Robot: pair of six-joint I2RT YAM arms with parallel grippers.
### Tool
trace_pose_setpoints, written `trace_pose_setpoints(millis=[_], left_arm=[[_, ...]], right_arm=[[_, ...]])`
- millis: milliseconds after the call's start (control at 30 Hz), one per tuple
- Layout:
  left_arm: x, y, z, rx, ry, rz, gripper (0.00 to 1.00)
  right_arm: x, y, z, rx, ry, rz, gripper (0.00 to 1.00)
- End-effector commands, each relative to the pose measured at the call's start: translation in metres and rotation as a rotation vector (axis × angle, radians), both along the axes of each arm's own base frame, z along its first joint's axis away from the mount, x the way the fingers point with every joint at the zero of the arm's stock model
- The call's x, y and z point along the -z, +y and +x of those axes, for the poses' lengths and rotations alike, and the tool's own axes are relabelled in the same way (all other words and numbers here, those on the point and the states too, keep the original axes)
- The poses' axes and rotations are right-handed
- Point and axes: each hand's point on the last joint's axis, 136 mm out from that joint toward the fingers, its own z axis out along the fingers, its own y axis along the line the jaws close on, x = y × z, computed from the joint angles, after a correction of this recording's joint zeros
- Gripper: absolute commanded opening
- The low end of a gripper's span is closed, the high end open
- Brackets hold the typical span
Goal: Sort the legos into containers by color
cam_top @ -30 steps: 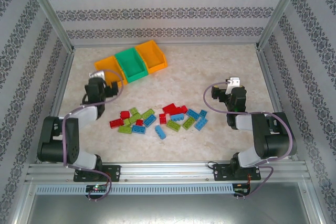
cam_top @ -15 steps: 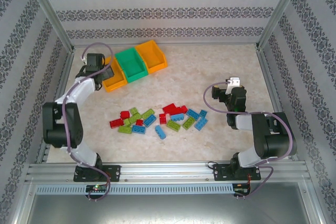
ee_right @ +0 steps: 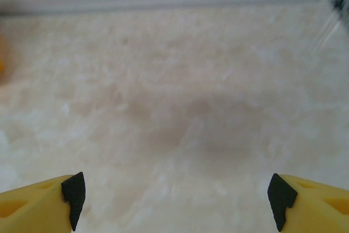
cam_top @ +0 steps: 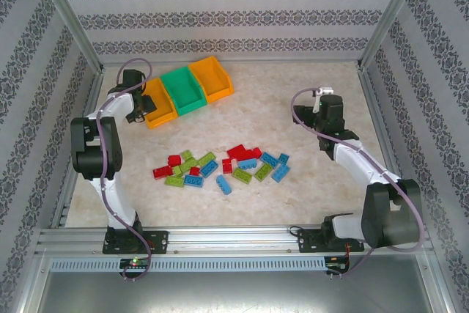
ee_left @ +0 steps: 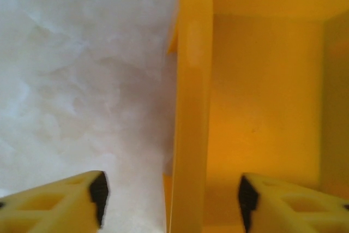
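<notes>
Nothing looks sorted yet: all the legos (cam_top: 209, 168) lie mixed in a heap at the near middle of the table (ee_right: 174, 107), and the three containers (cam_top: 189, 108) at the far left seem empty. The left gripper (ee_left: 170, 197) has its jaws apart astride the left wall of the leftmost orange bin (ee_left: 191, 107), not pinching it; the right gripper (ee_right: 177, 200) hangs open at the right, holding nothing.

the left arm (cam_top: 94, 148) is stretched forward toward the far left, with its elbow raised above the base. the left hand (cam_top: 136, 102) is held low, and its fingers (ee_left: 65, 205) are seen parted with a moderate gap between them. the right arm (cam_top: 366, 170) is extended forward on the right side. the right hand (cam_top: 327, 108) is angled downward, and its fingers (ee_right: 43, 200) are spread wide apart.
</notes>
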Motion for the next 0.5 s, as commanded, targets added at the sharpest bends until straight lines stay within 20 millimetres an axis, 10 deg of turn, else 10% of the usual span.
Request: trace_pose_setpoints(millis=[0, 233, 467], left_arm=[[0.003, -0.003, 0.0, 0.012, 0.019, -0.048, 0.55], [0.001, -0.025, 0.004, 0.131, -0.022, -0.08, 0.17], [-0.003, -0.082, 0.002, 0.321, -0.054, -0.073, 0.13]], right_arm=[[0.021, 0.006, -0.024, 0.034, 0.161, 0.053, 0.9], [0.044, 0.022, -0.056, 0.017, 0.368, 0.082, 0.88], [0.059, 0.05, -0.085, -0.073, 0.477, 0.104, 0.88]])
